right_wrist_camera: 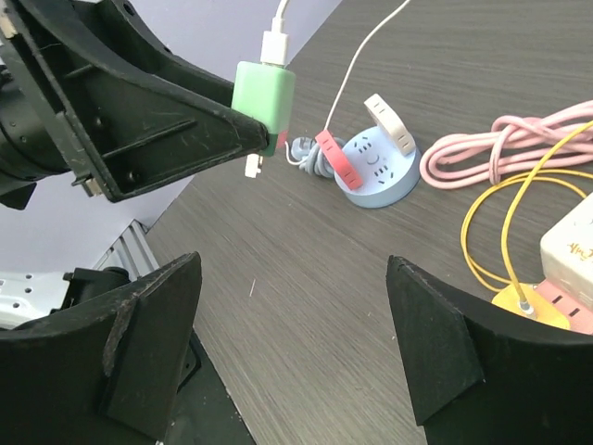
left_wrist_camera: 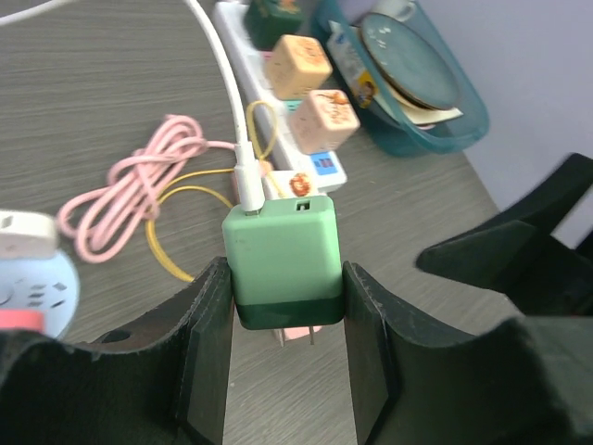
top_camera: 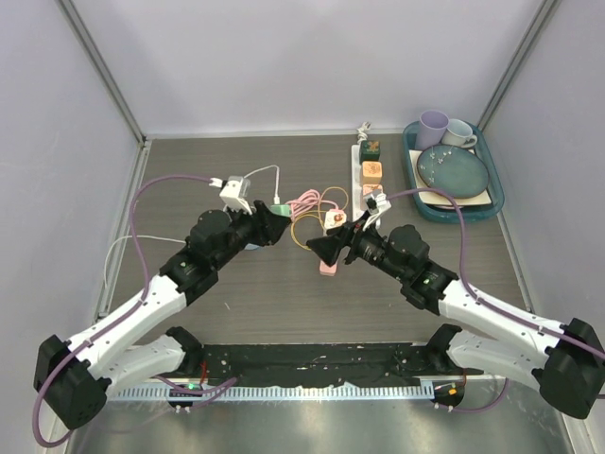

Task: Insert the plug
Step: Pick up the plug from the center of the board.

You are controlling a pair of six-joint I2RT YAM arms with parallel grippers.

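My left gripper (top_camera: 274, 219) is shut on a green plug (left_wrist_camera: 283, 252) and holds it above the table, with its two prongs pointing down and a white cable (left_wrist_camera: 222, 83) running from its top. The plug also shows in the right wrist view (right_wrist_camera: 263, 93) and the top view (top_camera: 280, 208). A white power strip (top_camera: 359, 194) with cube adapters lies at the back right. A round blue socket (right_wrist_camera: 375, 171) sits under the left arm. My right gripper (top_camera: 323, 248) is open and empty, facing the left gripper over the table.
A coiled pink cable (top_camera: 304, 202) and a yellow cable (top_camera: 307, 229) lie between the grippers and the strip. A small pink-and-white socket block (right_wrist_camera: 574, 248) sits by the yellow cable. A teal tray (top_camera: 499, 194) with a plate and mugs stands at the back right.
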